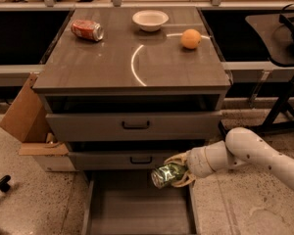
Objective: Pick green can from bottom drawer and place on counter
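The green can (167, 175) lies sideways in my gripper (178, 171), which is shut on it, silver end pointing left. I hold it above the right back part of the open bottom drawer (137, 209), just in front of the lower drawer front. My white arm reaches in from the right. The counter (132, 58) is the wood-grain cabinet top above, well higher than the can.
On the counter lie a red-orange soda can (87, 30) at back left, a white bowl (150, 19) at the back and an orange (190, 38) at the right. A cardboard box (24, 116) stands left of the cabinet. A black chair base (284, 111) stands at the right.
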Controlling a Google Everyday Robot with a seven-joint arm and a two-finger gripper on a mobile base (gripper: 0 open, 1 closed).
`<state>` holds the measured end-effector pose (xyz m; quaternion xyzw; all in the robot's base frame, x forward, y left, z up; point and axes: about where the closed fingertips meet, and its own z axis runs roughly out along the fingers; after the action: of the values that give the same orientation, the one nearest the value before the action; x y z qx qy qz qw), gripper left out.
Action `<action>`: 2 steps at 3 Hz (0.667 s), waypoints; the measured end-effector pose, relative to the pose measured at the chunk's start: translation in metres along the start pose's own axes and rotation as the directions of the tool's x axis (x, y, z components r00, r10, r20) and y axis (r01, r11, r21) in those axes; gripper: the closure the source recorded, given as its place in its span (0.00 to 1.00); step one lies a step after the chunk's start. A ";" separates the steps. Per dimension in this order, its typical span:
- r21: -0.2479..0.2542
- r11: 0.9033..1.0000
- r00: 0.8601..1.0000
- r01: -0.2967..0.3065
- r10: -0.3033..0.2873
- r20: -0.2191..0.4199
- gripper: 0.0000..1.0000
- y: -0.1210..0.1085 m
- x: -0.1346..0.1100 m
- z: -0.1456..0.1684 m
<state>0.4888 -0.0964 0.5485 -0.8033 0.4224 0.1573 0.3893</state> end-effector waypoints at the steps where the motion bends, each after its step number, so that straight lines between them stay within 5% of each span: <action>1: 0.041 0.999 1.000 0.007 -0.006 -0.010 1.00 -0.004 -0.014 -0.048; 2: 0.081 0.997 0.999 0.009 -0.005 -0.050 1.00 -0.011 -0.032 -0.106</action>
<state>0.4705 -0.1551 0.6411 -0.7919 0.4351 0.1186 0.4118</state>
